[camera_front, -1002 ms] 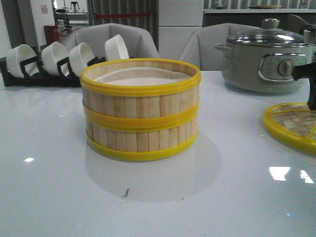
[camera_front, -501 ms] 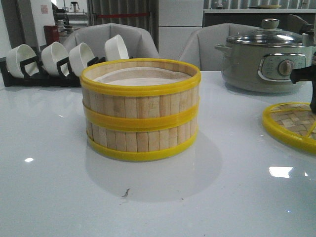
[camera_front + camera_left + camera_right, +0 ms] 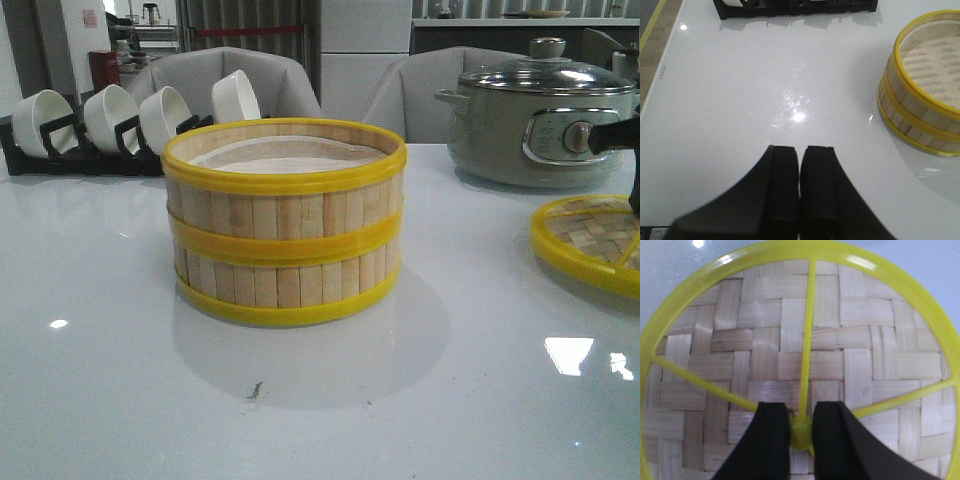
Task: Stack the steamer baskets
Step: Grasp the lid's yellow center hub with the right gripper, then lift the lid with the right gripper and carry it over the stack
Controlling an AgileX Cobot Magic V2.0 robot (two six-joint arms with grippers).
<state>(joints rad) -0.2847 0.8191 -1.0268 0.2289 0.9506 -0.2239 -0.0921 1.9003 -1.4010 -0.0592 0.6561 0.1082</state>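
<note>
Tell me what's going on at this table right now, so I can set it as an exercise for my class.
The two steamer baskets already sit stacked, one on the other, mid-table. The right gripper is down on the woven lid, its fingers either side of the yellow centre knob. The left gripper is shut and holds nothing, beside the stack. A grey pot stands behind the lid.

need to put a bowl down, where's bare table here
Bare: the wide front strip before the stacked steamer baskets, and the gap between them and the woven lid. Crowded: the back edge, with bowl rack and electric pot.
</note>
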